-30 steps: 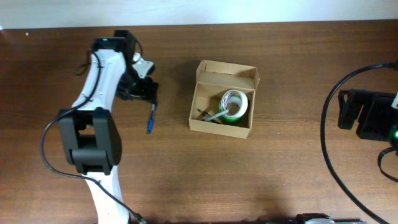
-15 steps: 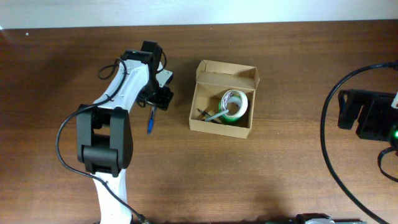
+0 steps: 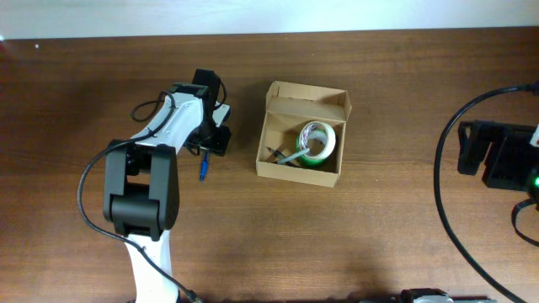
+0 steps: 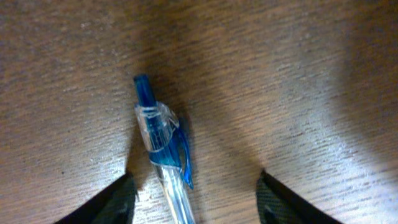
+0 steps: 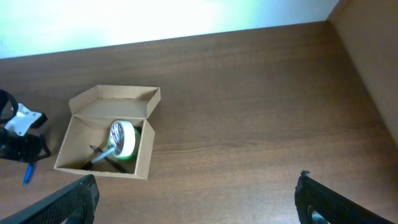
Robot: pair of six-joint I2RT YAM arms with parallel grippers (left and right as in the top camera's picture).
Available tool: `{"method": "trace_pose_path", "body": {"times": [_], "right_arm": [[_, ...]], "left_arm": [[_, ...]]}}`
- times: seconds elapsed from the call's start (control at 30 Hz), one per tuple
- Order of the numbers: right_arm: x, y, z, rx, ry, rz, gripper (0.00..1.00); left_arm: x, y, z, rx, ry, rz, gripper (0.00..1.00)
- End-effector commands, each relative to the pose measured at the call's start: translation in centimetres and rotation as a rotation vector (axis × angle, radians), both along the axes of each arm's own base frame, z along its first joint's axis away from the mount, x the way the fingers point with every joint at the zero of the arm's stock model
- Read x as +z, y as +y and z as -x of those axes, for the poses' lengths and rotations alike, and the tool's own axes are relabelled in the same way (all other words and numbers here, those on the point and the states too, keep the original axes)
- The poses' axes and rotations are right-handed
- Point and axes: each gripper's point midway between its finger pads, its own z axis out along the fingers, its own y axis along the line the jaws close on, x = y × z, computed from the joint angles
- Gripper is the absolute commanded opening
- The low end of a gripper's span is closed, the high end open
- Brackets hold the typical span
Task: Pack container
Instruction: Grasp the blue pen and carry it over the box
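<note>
Closest in, the left wrist view shows a blue pen lying flat on the surface, right between the fingers of the left gripper. The fingers stand apart, one on each side of the pen, with bare wood showing on both sides. The gripper is therefore released and holds nothing yet.

A second ago, seen from overhead, this gripper hung beyond the pen's top end, on the side away from the box. It has since swung in over that end. The pen itself has not shifted. We judge that a pick is just starting and that the pen is the next item for the box.

Overhead, the left gripper hides the top end of the pen, and we cannot read the finger gap there; only the wrist view gives that. What overhead adds is the box. It sits near the gripper, on the side toward the right arm and apart from the pen. Its flap is open, and a roll of tape and a dark slim thing lie inside, as before.

Farthest off, the right gripper hangs spread wide and empty, well away from the box. Its view shows the flap standing up on the box's far side.
</note>
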Motion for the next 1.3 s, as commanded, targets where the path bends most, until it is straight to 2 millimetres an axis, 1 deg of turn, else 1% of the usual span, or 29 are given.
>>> {"method": "trace_pose_path", "body": {"times": [0.0,0.07,0.1,0.17,0.2,0.33,0.47,0.53,0.57,0.63,0.73,0.83,0.87,0.93,0.97,1.0,1.03,1.07,1.13,1.2,1.27], "right_arm": [[0.2,0.4,0.3,0.018,-0.007,-0.008,0.99],[0.2,0.4,0.3,0.018,-0.007,-0.008,0.99],[0.2,0.4,0.3,0.018,-0.007,-0.008,0.99],[0.2,0.4,0.3,0.020,-0.007,-0.010,0.99],[0.2,0.4,0.3,0.020,-0.007,-0.010,0.99],[0.3,0.4,0.3,0.020,-0.009,-0.010,0.99],[0.4,0.4,0.6,0.020,-0.016,-0.010,0.99],[0.5,0.4,0.6,0.020,-0.019,-0.010,0.99],[0.5,0.4,0.7,0.020,-0.020,-0.010,0.99],[0.5,0.4,0.7,0.020,-0.021,-0.010,0.99],[0.5,0.4,0.8,0.020,-0.022,-0.010,0.99],[0.5,0.4,0.8,0.020,-0.022,-0.010,0.99],[0.5,0.4,0.8,0.020,-0.022,-0.010,0.99],[0.5,0.4,0.8,0.020,-0.022,-0.010,0.99],[0.5,0.4,0.8,0.020,-0.022,-0.010,0.99],[0.5,0.4,0.8,0.020,-0.022,-0.010,0.99],[0.5,0.4,0.8,0.020,-0.022,-0.010,0.99],[0.5,0.4,0.8,0.020,-0.022,-0.010,0.99],[0.5,0.4,0.8,0.020,-0.022,-0.010,0.99],[0.5,0.4,0.8,0.020,-0.022,-0.010,0.99],[0.5,0.4,0.8,0.020,-0.022,-0.010,0.99]], "left_arm": [[-2.1,0.7,1.8,0.049,0.061,-0.013,0.52],[-2.5,0.7,2.1,0.061,0.065,-0.014,0.34],[-2.6,0.7,2.3,0.066,0.066,-0.014,0.20],[-3.0,0.7,2.5,0.079,0.068,-0.014,0.04],[-3.1,0.8,2.6,0.079,0.069,-0.014,0.02],[-3.3,0.8,2.6,0.079,0.068,-0.015,0.02],[-3.1,0.6,1.7,0.072,0.032,-0.007,0.02],[-2.3,0.4,0.8,0.054,0.006,-0.002,0.02],[-1.5,0.3,0.1,0.041,-0.015,0.002,0.02],[1.1,0.0,-1.6,0.005,-0.075,0.009,0.02],[7.5,0.1,-5.1,-0.040,-0.232,-0.010,0.02],[15.4,-0.7,-8.4,-0.111,-0.421,-0.001,0.02],[17.8,-1.2,-9.1,-0.140,-0.479,0.001,0.01],[22.5,-2.6,-10.3,-0.224,-0.597,0.006,0.02],[24.1,-3.7,-10.5,-0.276,-0.637,0.019,0.02],[25.5,-5.4,-10.5,-0.350,-0.670,0.047,0.02],[26.5,-7.3,-10.2,-0.443,-0.694,0.082,0.02],[26.9,-9.0,-9.8,-0.526,-0.705,0.108,0.02],[27.0,-12.5,-8.5,-0.698,-0.714,0.138,0.02],[26.4,-15.8,-6.8,-0.866,-0.699,0.135,0.02],[25.2,-19.0,-4.6,-1.060,-0.664,0.119,0.02]]}}
